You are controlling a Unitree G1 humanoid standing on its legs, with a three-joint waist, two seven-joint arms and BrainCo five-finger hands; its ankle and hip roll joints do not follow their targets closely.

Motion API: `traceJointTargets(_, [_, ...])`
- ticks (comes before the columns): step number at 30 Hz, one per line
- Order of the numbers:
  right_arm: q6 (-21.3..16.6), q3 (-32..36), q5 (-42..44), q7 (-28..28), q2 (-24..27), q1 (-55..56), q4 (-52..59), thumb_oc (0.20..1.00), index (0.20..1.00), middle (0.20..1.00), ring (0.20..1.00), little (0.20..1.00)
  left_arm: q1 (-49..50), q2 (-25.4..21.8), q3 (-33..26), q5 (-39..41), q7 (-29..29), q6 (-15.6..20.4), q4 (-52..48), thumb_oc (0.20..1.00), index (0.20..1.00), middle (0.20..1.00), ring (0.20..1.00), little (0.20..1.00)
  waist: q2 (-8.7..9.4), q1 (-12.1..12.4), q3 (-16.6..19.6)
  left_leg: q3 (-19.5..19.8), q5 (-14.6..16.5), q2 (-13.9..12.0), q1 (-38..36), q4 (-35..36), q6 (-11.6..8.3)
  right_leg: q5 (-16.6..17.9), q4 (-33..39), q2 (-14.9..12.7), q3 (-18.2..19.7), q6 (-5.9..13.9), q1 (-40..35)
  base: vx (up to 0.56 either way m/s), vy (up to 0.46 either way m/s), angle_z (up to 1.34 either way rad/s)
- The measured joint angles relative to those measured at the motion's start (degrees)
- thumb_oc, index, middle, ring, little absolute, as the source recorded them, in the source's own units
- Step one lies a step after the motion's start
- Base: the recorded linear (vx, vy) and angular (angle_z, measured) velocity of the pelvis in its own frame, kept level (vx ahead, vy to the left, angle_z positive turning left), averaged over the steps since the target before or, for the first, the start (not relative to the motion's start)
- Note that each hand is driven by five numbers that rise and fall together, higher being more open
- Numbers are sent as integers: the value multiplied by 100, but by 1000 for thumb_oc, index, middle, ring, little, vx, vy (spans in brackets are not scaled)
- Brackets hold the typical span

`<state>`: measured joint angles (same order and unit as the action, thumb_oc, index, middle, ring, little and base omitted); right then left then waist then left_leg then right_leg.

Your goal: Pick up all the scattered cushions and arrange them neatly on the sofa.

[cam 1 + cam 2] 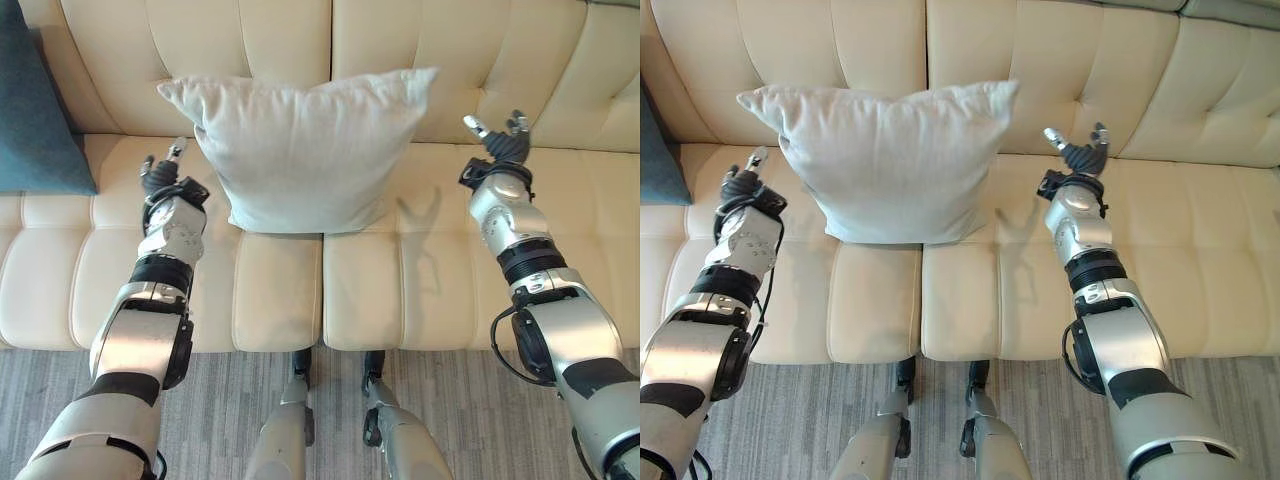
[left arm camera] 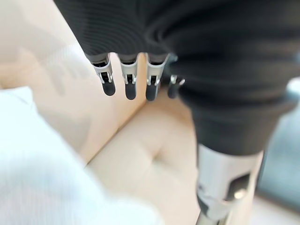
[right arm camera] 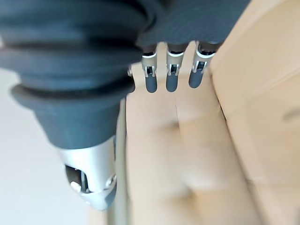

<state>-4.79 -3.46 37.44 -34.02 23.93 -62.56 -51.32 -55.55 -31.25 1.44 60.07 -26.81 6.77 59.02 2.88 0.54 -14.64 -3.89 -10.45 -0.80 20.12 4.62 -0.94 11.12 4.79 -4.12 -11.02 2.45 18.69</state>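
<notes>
Our two arms reach out closest to the head camera, and beyond them we go by size: the cream sofa [image 1: 450, 290] spans the whole scene, its tufted backrest rising behind the seat pads. Against that backrest, over the middle seam of the seat, a pale grey cushion [image 1: 300, 150] stands upright, leaning back with its lower edge on the seat. At the sofa's far left end we see part of a teal cushion [image 1: 35, 110] propped up too. Our left hand [image 1: 160, 178] hovers just beside the pale cushion's lower left corner, apart from it, fingers straight and relaxed with nothing in them, as its wrist view confirms. Our right hand [image 1: 503, 140] hangs over the seat well to the right of the cushion, fingers spread, likewise empty. We judge that the pale cushion is set in place and the hands are free of it, so this placing step looks finished. What comes next, we think, calls for drawing both arms back without brushing the cushion over, then looking around for any cushion left off the sofa.
</notes>
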Motion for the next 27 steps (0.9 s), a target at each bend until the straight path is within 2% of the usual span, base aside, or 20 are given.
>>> traceJointTargets(3, [-266, 261, 207, -51, 251, 220, 145, 1000, 1000, 1000, 1000, 1000, 571, -73, -231, -31, 72, 2, -269, 1000, 1000, 1000, 1000, 1000, -51, -2, 14, 2, 0, 4, -97, 1, 0, -1, 0, -3, -3, 0, -97, 0, 0, 0])
traceJointTargets(7, [-365, 708, 214, 59, 303, 1201, 490, 1000, 1000, 1000, 1000, 1000, 1871, 26, -599, -76, 288, -121, -591, 1000, 1000, 1000, 1000, 1000, -74, -13, 12, 0, 13, 16, -348, 6, -10, -38, 1, -10, -5, 26, -358, 7, 8, 0])
traceJointTargets(8, [-357, 807, 165, 229, 276, 1773, 667, 1000, 1000, 1000, 1000, 1000, 2512, 87, -679, -434, 431, -163, -848, 1000, 1000, 1000, 1000, 1000, -75, -3, 13, -3, 84, 5, -464, 8, -45, -76, 4, 0, 0, 34, -472, 51, 27, -1])
traceJointTargets(10, [-226, 898, 60, 442, 188, 2839, 716, 1000, 1000, 1000, 1000, 1000, 3610, 503, -886, -809, 555, -271, -992, 1000, 1000, 1000, 1000, 1000, -110, -3, 28, -15, 196, 22, -700, 15, -85, -169, 30, -24, 12, 42, -696, 40, 43, -2])
traceJointTargets(11, [-188, 915, 55, 488, 131, 3038, 685, 1000, 1000, 1000, 1000, 1000, 3803, 581, -904, -906, 599, -351, -923, 1000, 1000, 1000, 1000, 1000, -111, -2, 27, -20, 227, 20, -747, 17, -85, -206, 35, -26, 20, 52, -738, 16, 49, -5])
traceJointTargets(14, [-82, 1103, -24, 952, -408, 3918, 774, 1000, 1000, 1000, 1000, 1000, 4689, 1101, -1068, -1334, 836, -523, -947, 1000, 1000, 1000, 1000, 1000, -120, -15, 64, -59, 251, 6, -983, 50, -69, -257, 35, -18, 57, 97, -953, 2, 39, -8])
traceJointTargets(16, [24, 1081, -35, 1243, -602, 4479, 780, 1000, 1000, 1000, 1000, 1000, 5077, 1404, -1106, -1407, 985, -594, -904, 1000, 1000, 1000, 1000, 1000, -138, -3, 164, -70, 280, 3, -1043, 51, -41, -331, 35, -16, 90, 6, -1012, -22, 39, -5])
traceJointTargets(19, [187, 1011, -315, 1569, -785, 5108, 847, 1000, 1000, 1000, 1000, 1000, 5447, 1646, -1041, -1672, 1123, -671, -957, 1000, 1000, 1000, 1000, 1000, -146, -24, 289, -128, 292, 6, -1112, 52, -22, -327, 35, -24, 149, 17, -1053, -67, 42, -10])
traceJointTargets(27, [465, 763, -1334, 2085, -802, 5891, 911, 1000, 1000, 1000, 1000, 1000, 6000, 1636, -539, -3037, 1376, -744, -1795, 1000, 1000, 1000, 1000, 1000, -111, -59, 879, -145, 336, 14, -1429, 53, 39, -332, 35, -38, 156, 34, -1347, -86, 33, -3])
